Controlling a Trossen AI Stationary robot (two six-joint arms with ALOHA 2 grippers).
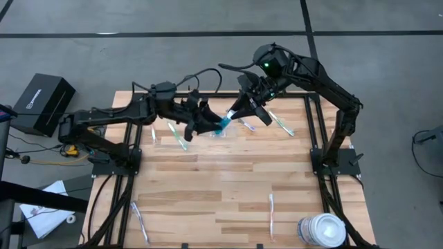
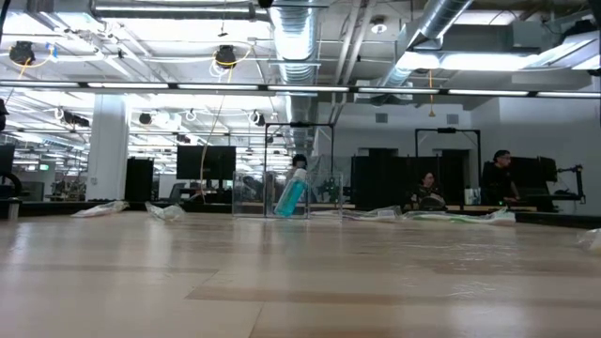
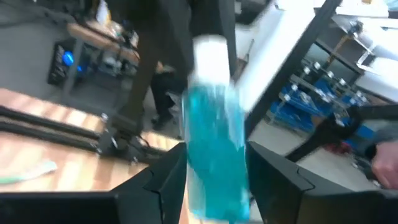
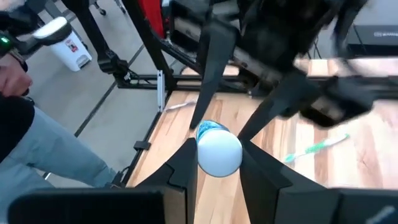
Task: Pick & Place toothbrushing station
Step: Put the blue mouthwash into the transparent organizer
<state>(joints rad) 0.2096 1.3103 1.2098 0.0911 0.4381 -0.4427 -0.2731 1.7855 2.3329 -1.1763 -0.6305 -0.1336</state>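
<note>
A blue-teal toothpaste tube (image 1: pixel 224 124) with a white cap is held tilted in the air between my grippers, high over the table's far middle. In the low view another teal tube (image 2: pixel 290 195) stands in a small clear container (image 2: pixel 324 195). My left gripper (image 1: pixel 210 126) comes from the table's left and is opening around the held tube's body. My right gripper (image 1: pixel 237 113) comes from the far right and is shut on its cap end. Thin pale toothbrushes lie flat on the wood: a green one (image 1: pixel 178 136) by the left gripper and another (image 1: pixel 280 124) under the right arm. My left gripper has the tube's teal body (image 3: pixel 214 155) between its two fingers (image 3: pixel 166 180), one on each side. The fingers come from the table's left and lie across the tube. The tube is held tilted, cap end up. My right gripper pinches the tube's white cap (image 4: pixel 219 151) between its two fingers (image 4: pixel 186 163). The fingers slant down from the far right, along the tube. The teal body (image 4: pixel 205 132) points away below the cap, between the left gripper's fingers.
More toothbrushes lie near the front edge, one at the left (image 1: pixel 138 220) and one at the right (image 1: pixel 271 211). A large white round tub (image 1: pixel 322 229) stands at the near right corner. A black box (image 1: pixel 43 102) sits off the table's left. People sit in the room beyond (image 2: pixel 427 191).
</note>
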